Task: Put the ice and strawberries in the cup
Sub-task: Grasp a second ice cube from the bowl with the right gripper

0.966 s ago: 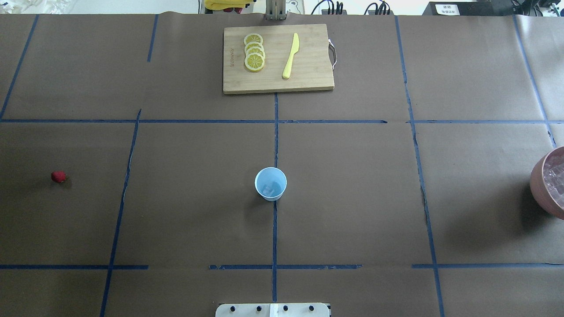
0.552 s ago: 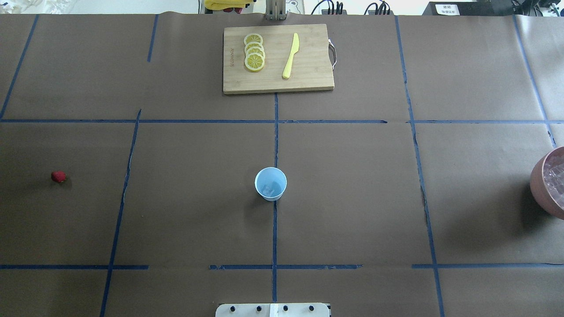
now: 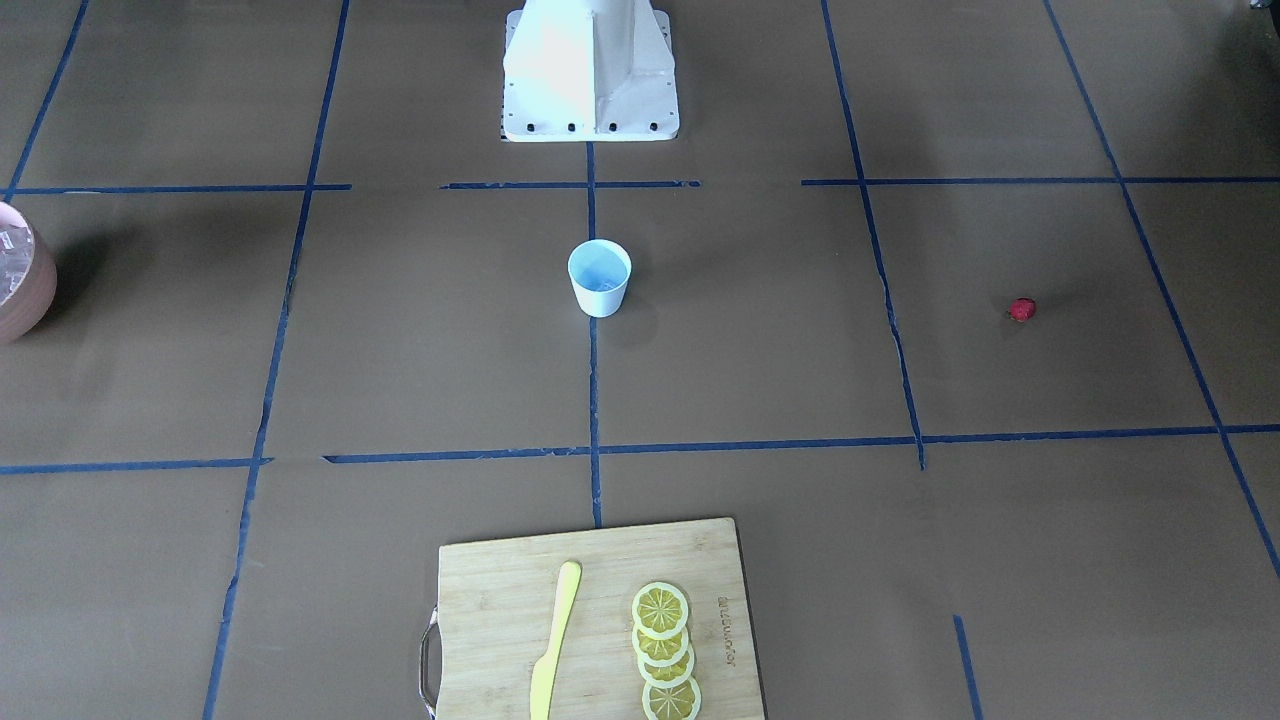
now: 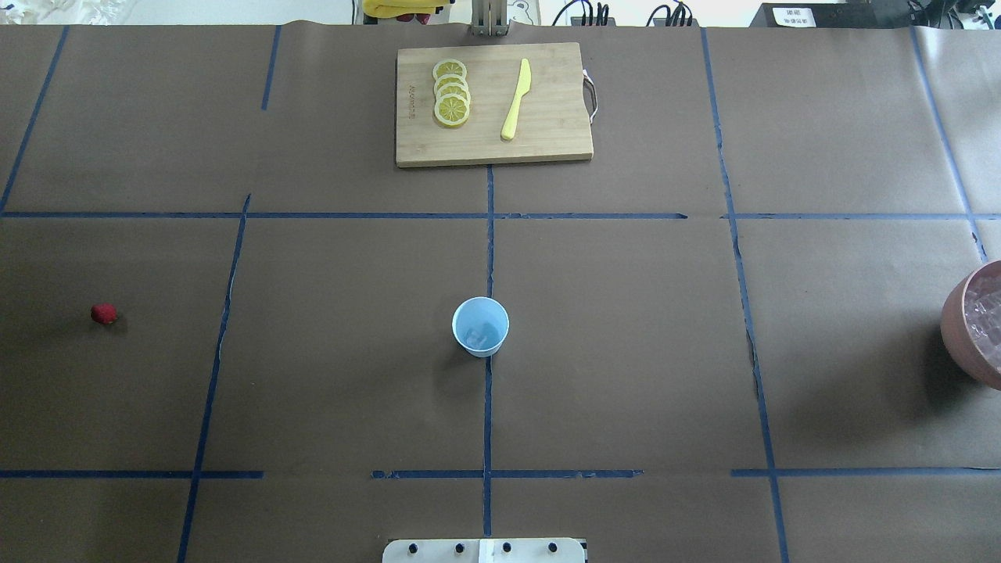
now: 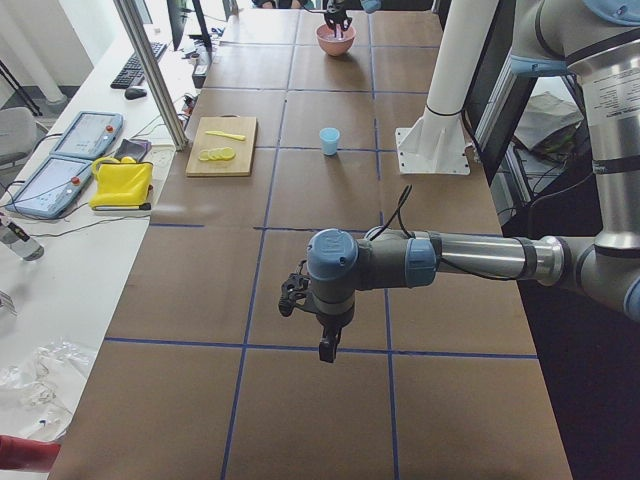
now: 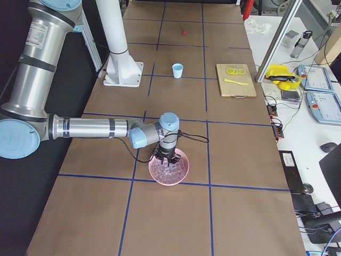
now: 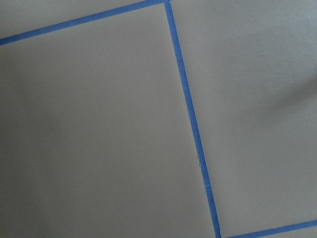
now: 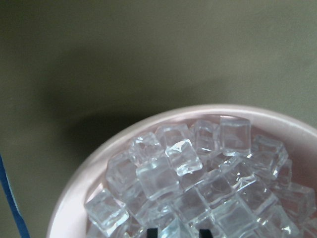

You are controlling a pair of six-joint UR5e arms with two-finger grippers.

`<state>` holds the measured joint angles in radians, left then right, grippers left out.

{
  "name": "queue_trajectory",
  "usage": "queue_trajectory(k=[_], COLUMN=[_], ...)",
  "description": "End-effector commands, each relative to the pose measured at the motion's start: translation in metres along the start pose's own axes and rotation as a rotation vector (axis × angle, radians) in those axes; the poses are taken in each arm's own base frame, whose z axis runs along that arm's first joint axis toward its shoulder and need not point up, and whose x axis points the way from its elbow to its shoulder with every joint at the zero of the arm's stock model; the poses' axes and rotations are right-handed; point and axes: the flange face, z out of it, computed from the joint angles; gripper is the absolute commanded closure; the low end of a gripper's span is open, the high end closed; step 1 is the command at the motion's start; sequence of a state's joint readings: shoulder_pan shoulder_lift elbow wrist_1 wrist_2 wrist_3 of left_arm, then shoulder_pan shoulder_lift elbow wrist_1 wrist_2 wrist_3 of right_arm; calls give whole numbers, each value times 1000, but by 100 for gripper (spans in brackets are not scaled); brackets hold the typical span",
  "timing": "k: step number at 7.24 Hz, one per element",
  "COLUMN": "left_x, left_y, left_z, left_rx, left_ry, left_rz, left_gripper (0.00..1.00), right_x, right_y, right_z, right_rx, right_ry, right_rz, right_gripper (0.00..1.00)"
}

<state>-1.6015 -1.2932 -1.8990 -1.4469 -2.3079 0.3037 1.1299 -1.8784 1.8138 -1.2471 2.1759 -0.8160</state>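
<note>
Nothing on your table (image 4: 626, 313) has shifted. Your right gripper (image 8: 178, 232), fingers spread, sits over the bowl's (image 8: 89, 168) ice (image 8: 158, 178) to straddle a cube. Left gripper (image 5: 326, 348): empty, over bare table.

Brown paper-covered table (image 4: 626, 352) gridded with blue tape (image 4: 488, 407); white desk (image 5: 70, 270) alongside

Robotics laboratory, manipulation test cell. Evidence: a long worktop (image 4: 626, 313) wrapped in brown paper and ruled into squares with blue tape (image 4: 488, 407); a white column on a bolted base plate (image 3: 590, 70); grey jointed robot arms (image 5: 450, 262) with blue joint caps reaching over the surface; aluminium frame posts (image 5: 150, 70). Adjoining white side desk (image 5: 60, 260): two touchscreen teach pendants (image 5: 88, 135), a keyboard (image 5: 140, 62) and trailing cables (image 5: 40, 225).
</note>
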Motion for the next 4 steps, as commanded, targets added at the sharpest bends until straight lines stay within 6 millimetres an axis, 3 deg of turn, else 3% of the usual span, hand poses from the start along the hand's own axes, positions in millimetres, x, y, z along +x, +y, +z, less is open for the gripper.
queue_trajectory(k=[1, 4], left_x=[0, 0], left_y=[0, 0], left_z=[0, 0], left_rx=[1, 1], left_ry=[0, 0], left_rz=[1, 1], left_gripper=[0, 0], right_x=[-2, 2], right_y=[-16, -44], right_z=[-15, -48], right_rx=[42, 90], right_ry=[-7, -10], right_rz=[-7, 242], right_gripper=[97, 99])
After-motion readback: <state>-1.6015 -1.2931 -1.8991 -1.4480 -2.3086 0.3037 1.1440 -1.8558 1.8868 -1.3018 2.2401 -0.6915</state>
